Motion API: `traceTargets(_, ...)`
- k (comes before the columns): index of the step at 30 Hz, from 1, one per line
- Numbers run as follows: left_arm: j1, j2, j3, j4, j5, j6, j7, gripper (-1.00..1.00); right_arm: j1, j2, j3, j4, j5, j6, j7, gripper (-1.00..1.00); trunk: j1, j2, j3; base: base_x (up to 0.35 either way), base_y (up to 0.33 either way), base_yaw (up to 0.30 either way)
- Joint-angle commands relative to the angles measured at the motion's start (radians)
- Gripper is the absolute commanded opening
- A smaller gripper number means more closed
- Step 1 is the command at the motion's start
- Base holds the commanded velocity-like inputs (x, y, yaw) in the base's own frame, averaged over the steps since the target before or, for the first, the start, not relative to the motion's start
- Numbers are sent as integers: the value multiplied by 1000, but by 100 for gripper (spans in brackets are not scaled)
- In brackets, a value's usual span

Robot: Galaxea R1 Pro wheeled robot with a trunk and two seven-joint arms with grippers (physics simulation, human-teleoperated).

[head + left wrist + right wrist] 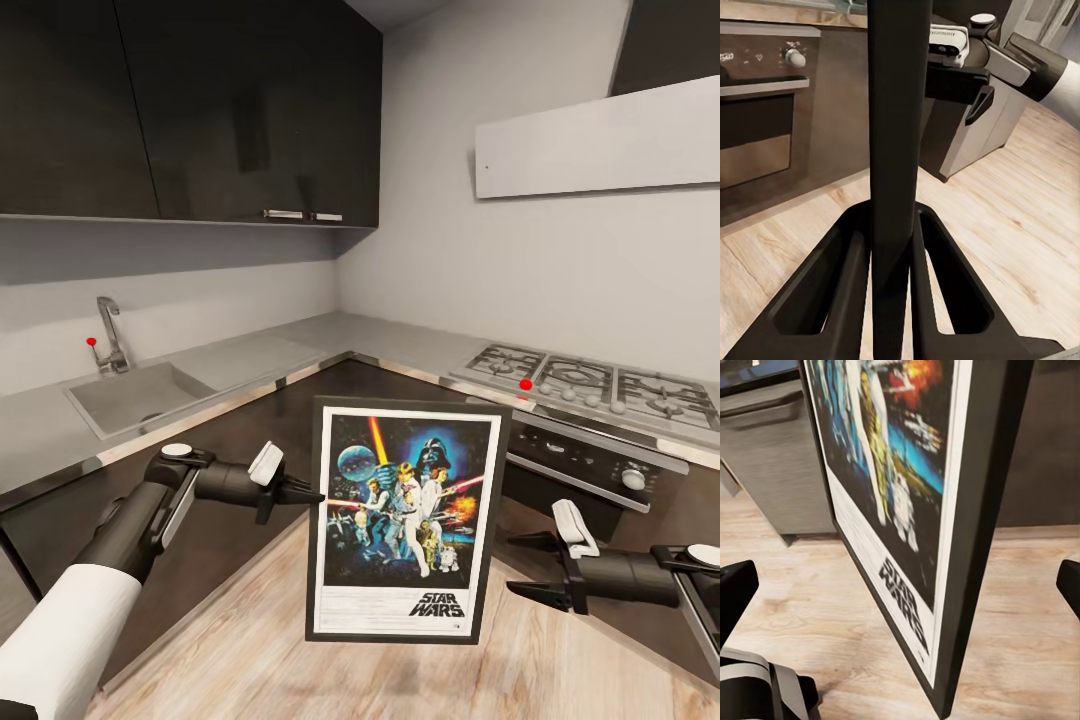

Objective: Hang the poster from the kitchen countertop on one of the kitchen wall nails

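Observation:
The poster (405, 520) hangs upright in the air above the wooden floor, its Star Wars picture facing me. My left gripper (316, 495) is shut on the poster's left edge at about mid-height. In the left wrist view that edge is a dark bar (894, 135) pinched between the fingers (832, 277). My right gripper (513, 565) stands open just right of the poster's lower right side, apart from it. The right wrist view looks along the poster's face (892, 495). The pale grey kitchen countertop (380, 345) runs behind. A tiny dark dot (487, 167) marks a pale panel; I cannot tell whether it is a wall nail.
A sink (135, 395) with a tap (110, 335) is set in the left worktop. A steel gas hob (590, 385) above an oven (585, 465) stands at the right. Dark upper cabinets (200, 110) hang over the left run. Wooden floor (250, 650) lies below.

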Motion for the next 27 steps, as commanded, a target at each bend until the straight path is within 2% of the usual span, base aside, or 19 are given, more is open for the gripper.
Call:
traceTargets(1,-1,1,-2,0,1,7,-2,-100,-1,0,0,0,0,11,4,100,0,-1,-1,0,0,0)
traceTargets(8,-1,1,-2,0,1,7,-2,-100,-3,2,0,1,0,11,2,100,0,-1,-1,0,0,0)
traceTargets(16,-1,1,-3,0,1,7,-2,-100,-50,4,0,75,-2,-13,2,100,0,-1,-1,0,0,0)
traceTargets(27,-1,1,-3,1,1,7,-2,-100,-57,5,0,91,-2,-33,4,100,0,-1,-1,0,0,0)
